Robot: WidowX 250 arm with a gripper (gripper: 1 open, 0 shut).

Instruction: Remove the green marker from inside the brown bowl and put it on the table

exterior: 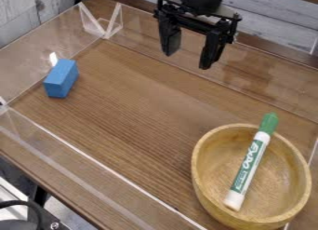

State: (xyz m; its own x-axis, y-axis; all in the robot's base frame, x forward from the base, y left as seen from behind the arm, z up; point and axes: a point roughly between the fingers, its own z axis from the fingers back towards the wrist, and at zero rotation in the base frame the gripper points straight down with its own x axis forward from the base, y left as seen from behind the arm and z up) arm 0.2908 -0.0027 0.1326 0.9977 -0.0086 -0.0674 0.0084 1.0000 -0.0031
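Note:
The brown bowl (217, 198) sits at the table's near right corner. Inside it lies the green marker (250, 163), a white barrel with green lettering, its green cap resting up against the far rim. My gripper (189, 49) hangs over the far middle of the table (137, 113), pointing down, with its two dark fingers (166, 38) apart and nothing between them. It is well away from the bowl, up and to the left of it in the picture.
A blue block (61, 78) lies on the left side of the table. Clear acrylic walls (50, 141) run along the table's edges, and a clear triangular piece (102, 25) stands at the far left.

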